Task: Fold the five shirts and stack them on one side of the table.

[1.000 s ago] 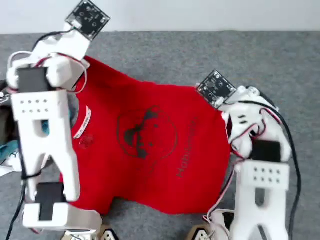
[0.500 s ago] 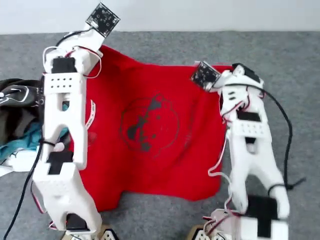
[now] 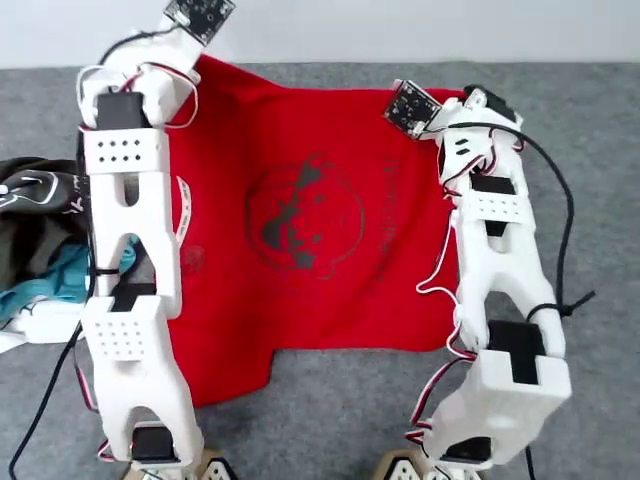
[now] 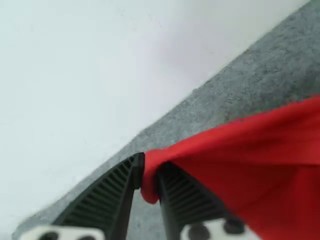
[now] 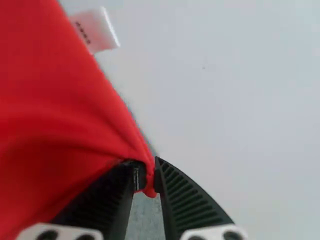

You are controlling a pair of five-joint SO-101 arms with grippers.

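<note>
A red shirt (image 3: 310, 220) with a dark round print lies spread over the grey table between my two arms, its far edge stretched toward the wall. My left gripper (image 4: 148, 176) is shut on one far corner of the red shirt (image 4: 250, 160), at the far left in the high view. My right gripper (image 5: 146, 175) is shut on the other far corner of the red shirt (image 5: 55, 115), where a small white tag (image 5: 94, 31) hangs. In the high view that gripper's end is hidden under the right arm (image 3: 490, 200).
A pile of other shirts (image 3: 35, 250), dark, teal and white, sits at the table's left edge beside the left arm (image 3: 125, 240). A pale wall (image 3: 400, 30) runs along the table's far side. Bare grey table (image 3: 590, 200) lies to the right.
Both arms have stretched away toward the wall, drawing the shirt's far edge with them. The shirt now lies flatter and more spread out.
</note>
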